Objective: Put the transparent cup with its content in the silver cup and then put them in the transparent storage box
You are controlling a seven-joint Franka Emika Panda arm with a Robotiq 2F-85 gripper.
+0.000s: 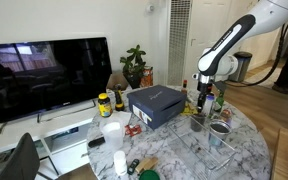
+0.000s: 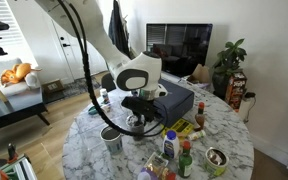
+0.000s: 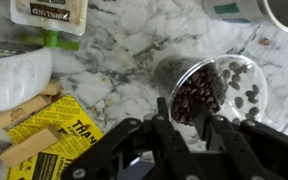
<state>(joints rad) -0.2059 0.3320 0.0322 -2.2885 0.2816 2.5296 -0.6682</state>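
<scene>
Beans (image 3: 191, 98) sit in one clear cup (image 3: 246, 88) between my tool's (image 3: 193, 112) fingers; clamped or not, I cannot tell. One yellow packet (image 3: 69, 135) reads "THA".

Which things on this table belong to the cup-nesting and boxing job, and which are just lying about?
Job:
transparent cup of dark beans
silver cup
transparent storage box

Lying about:
blue-grey box
white cup
yellow-lidded jar
yellow packet
</scene>
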